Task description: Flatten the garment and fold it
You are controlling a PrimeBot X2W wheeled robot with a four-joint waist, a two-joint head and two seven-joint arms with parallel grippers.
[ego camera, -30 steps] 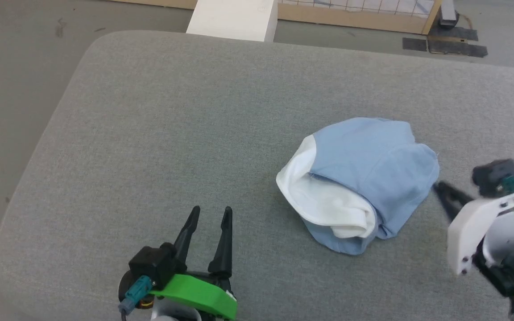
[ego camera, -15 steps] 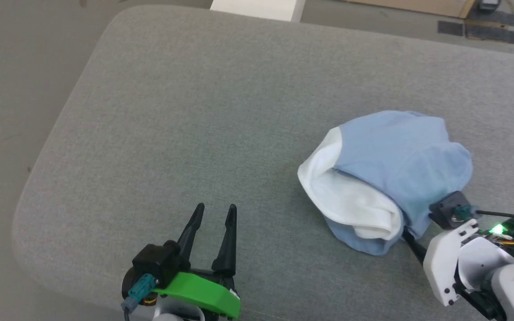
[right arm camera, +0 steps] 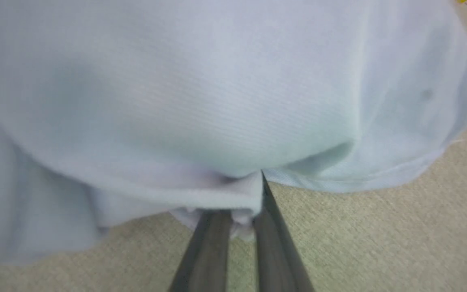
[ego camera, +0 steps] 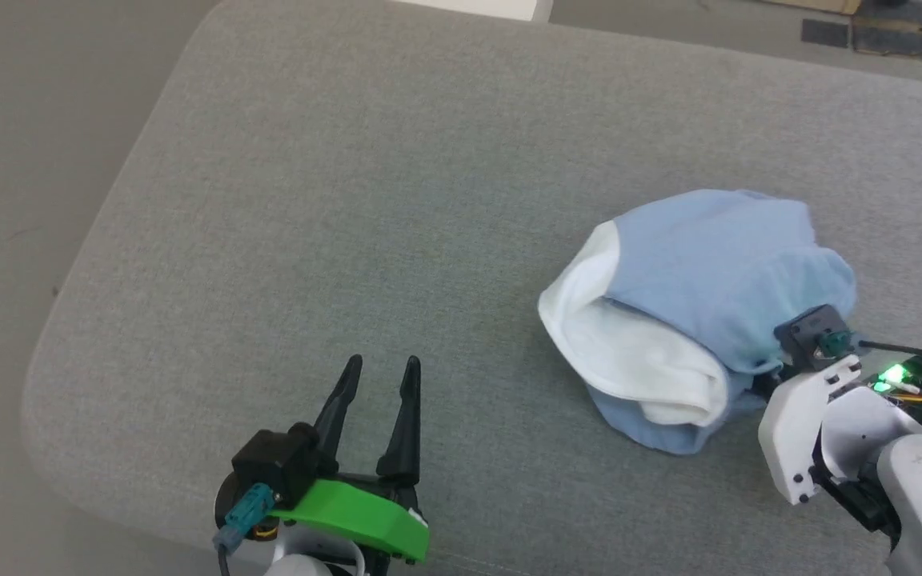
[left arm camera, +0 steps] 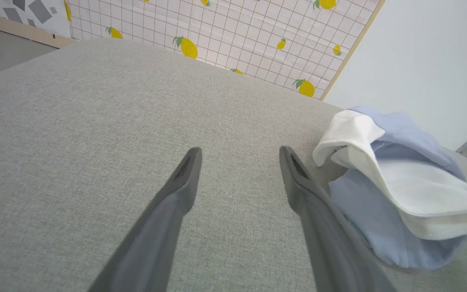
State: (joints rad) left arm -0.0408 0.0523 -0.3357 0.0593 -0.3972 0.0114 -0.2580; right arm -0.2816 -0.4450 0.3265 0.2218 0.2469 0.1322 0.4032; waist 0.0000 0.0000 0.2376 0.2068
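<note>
Moved in: right tool (right arm camera: 241, 209), pinching shirt (ego camera: 709, 272) edge | left tool (ego camera: 382, 366) spread, idle | shirt bunched; flattening, folding both left

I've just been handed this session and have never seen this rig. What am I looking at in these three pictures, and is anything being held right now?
It is a two-armed robot working over a grey padded table. The wide picture comes from a camera on its head, looking down. The other two come from a camera on each wrist, looking along that arm's two dark fingers. One thing lies on the table: the garment, light blue with a white lining, bunched in a heap and not yet flattened. The left gripper, on the green mount at the lower left of the head view, is open, holds nothing and is apart from the garment. The right gripper, on the white mount, is shut on a fold at the heap's near right edge; its wrist view shows blue cloth pinched between the fingers.
</note>
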